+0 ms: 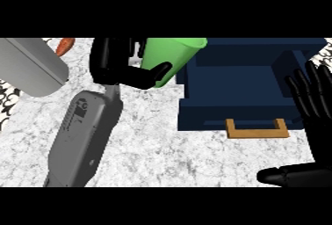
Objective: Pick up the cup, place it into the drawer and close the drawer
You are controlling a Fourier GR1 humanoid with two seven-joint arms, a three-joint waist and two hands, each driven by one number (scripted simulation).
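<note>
Head view: left hand [120, 66] curled round green cup [170, 55], thumb across its side, held tilted just left of open navy drawer [240, 88], above marble counter [168, 149]. Right hand [311, 114] resting open at right edge, fingers up, holding nothing. Risk: cup clipping drawer's left wall on release, landing outside. Wooden handle [257, 128] untouched.

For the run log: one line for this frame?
left hand: holding green cup | drawer: open | right hand: open, resting

Left hand [123, 66] curled in a grasp (thumb across), right hand [314, 127] spread flat, fingers straight.
</note>
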